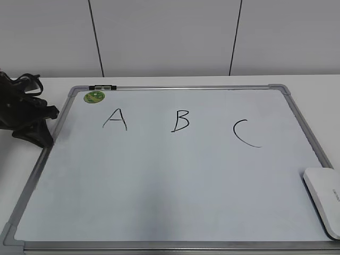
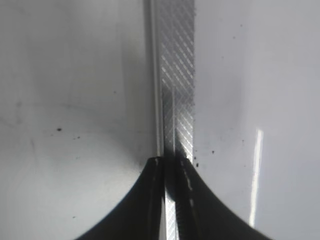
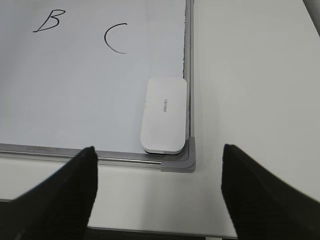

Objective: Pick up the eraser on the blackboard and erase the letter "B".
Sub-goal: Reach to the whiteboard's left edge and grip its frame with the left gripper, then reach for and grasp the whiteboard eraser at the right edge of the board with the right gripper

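Jaws spread wide on my right gripper, left gripper shut on the blackboard frame, so I centre over the eraser lengthwise before descending.

The blackboard is white with a faint bluish cast, edged by a pale grey metal frame and darker grey corner caps. The frame strip under the left pincer shows fine diagonal hatching, silvery and bright. The letter "B" is thin black, as are the "A" and the "C". A round sticker is green with pale print. The eraser is plain white with small grey lettering. Both pincers are black; the right pincer looks matte. The surface is off-white, and the wall light grey with dark seams.
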